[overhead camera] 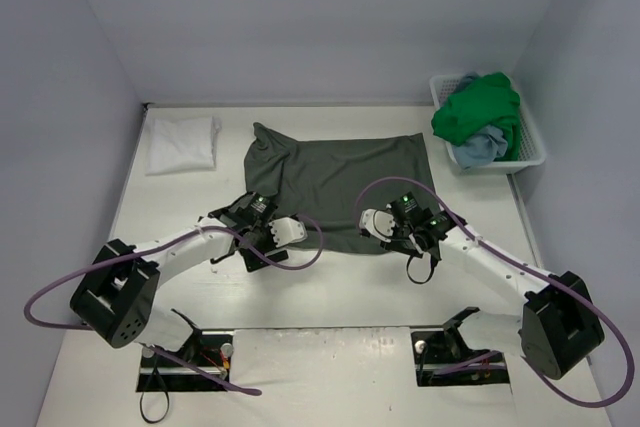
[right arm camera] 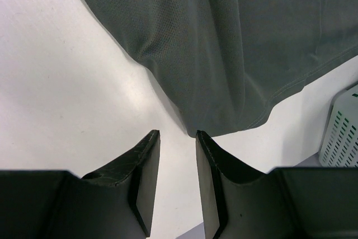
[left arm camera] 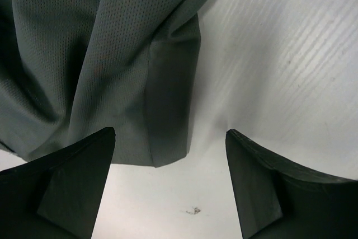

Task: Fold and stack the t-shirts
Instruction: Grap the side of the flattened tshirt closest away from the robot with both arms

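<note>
Left hand (left arm camera: 170, 134) spread wide; right hand (right arm camera: 178, 134) narrowed, holding nothing. The dark olive-grey t-shirt (overhead camera: 340, 182) lies just beyond both sets of fingertips. Risk: closing short of the hem would grasp no cloth, or one layer only, skewing the fold.

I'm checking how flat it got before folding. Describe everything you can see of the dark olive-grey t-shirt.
The dark olive-grey t-shirt looks like fine mesh knit with stitched hems. It lies spread on the white table, mostly flat, its left side bunched into ridges. Nothing grips it: the left gripper and right gripper hover open at its near edge.
</note>
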Robot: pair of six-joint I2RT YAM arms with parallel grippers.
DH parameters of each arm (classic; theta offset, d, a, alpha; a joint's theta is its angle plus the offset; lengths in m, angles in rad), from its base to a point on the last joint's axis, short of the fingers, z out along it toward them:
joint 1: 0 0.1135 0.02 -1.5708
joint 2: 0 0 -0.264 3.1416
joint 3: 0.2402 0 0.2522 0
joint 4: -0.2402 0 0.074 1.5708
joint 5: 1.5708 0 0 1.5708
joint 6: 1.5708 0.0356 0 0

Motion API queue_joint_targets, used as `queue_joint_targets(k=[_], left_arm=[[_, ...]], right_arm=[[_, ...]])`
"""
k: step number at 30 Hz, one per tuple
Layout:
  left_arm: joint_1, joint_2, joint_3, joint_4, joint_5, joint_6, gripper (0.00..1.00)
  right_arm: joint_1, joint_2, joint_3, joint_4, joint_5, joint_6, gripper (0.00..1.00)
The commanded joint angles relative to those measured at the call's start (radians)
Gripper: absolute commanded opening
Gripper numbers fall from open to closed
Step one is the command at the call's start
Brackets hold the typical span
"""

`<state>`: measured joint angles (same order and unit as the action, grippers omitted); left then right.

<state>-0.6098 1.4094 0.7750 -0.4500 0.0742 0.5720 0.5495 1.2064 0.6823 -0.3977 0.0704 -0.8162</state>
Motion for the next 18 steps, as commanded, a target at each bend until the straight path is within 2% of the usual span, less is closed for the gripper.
queue_joint_targets(k=[1, 9, 18], left_arm=[[-0.008, 0.013, 0.010, 0.085, 0.007, 0.005, 0.74], [-0.007, 0.077, 0.004, 0.180, -0.094, 0.045, 0.74], [-0.007, 0.118, -0.005, 0.166, -0.041, 0.046, 0.71]], right_arm=[[-0.005, -0.022, -0.003, -0.016, -0.006, -0.014, 0.29], [-0.003, -0.028, -0.023, -0.018, -0.018, -0.009, 0.29], [-0.003, -0.022, -0.006, -0.018, -0.026, -0.011, 0.29]])
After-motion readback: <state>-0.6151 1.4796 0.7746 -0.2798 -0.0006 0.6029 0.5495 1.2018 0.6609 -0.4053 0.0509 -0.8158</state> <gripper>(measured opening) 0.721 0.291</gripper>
